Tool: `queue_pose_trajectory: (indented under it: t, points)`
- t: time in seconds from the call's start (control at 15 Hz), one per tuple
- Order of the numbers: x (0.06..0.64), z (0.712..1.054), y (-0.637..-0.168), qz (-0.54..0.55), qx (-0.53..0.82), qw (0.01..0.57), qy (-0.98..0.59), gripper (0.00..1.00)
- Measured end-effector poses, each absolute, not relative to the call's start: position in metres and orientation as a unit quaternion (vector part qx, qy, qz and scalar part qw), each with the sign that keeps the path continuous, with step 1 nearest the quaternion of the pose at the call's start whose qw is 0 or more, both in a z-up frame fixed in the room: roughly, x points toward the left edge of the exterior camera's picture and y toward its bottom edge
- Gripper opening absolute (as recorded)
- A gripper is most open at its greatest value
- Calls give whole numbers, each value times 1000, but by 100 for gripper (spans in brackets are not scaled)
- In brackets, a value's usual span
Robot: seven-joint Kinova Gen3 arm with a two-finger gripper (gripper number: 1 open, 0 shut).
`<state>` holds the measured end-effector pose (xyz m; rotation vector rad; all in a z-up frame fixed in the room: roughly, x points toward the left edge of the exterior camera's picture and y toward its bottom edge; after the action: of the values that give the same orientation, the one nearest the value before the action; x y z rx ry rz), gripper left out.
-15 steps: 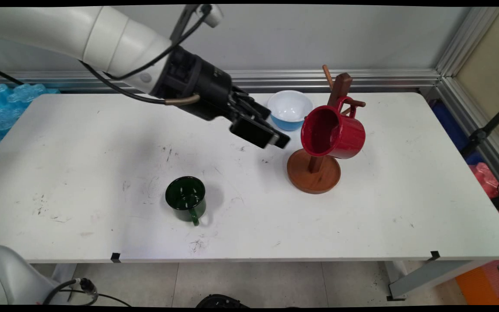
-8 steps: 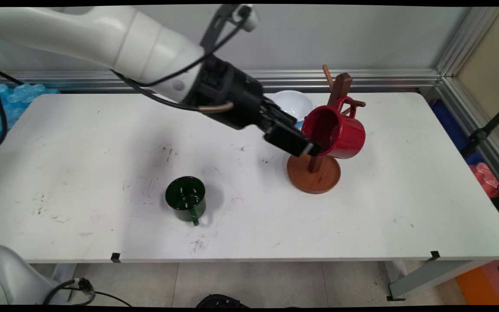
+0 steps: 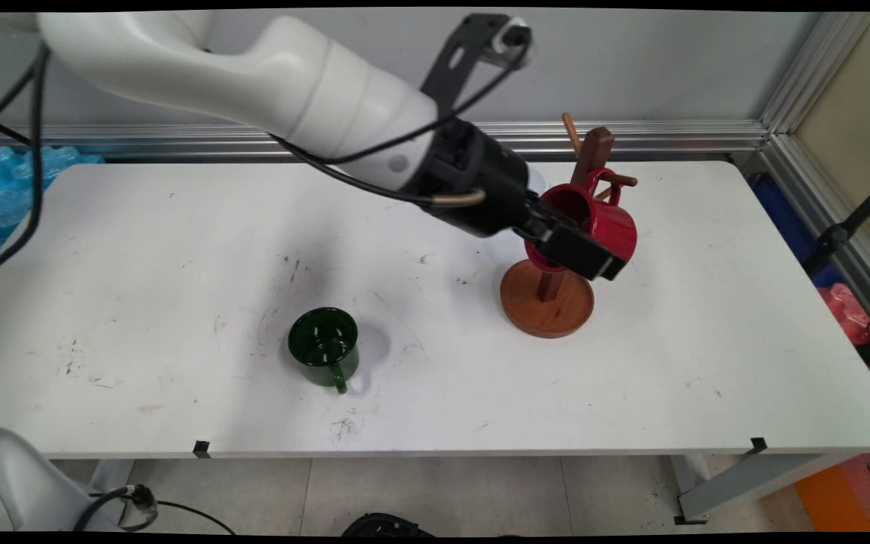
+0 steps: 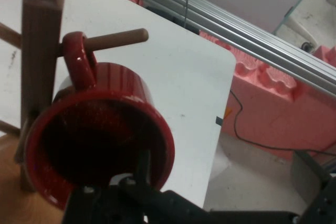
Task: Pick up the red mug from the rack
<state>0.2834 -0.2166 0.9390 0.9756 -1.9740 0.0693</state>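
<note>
End effector [image 3: 584, 257] sits at the rim of the red mug [image 4: 100, 129] hanging on the wooden rack [image 3: 548, 302]; its grip is open.

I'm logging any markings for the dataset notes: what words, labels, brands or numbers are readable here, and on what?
None can be read.
red mug, hanging on the wooden mug stand: no text.
green mug: no text.
white table: only scuffs.
pincer and arm: no lettering shows.

Gripper [image 3: 582, 253] at red mug [image 3: 610, 223] hanging on wooden stand [image 3: 547, 306]; green mug [image 3: 324, 347] well apart.
</note>
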Motion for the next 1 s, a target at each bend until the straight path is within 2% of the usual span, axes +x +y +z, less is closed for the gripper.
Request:
queue_pose_trajectory:
  t: [1.0]
  points:
    - [232,908,-243,20,440,433,-787,100]
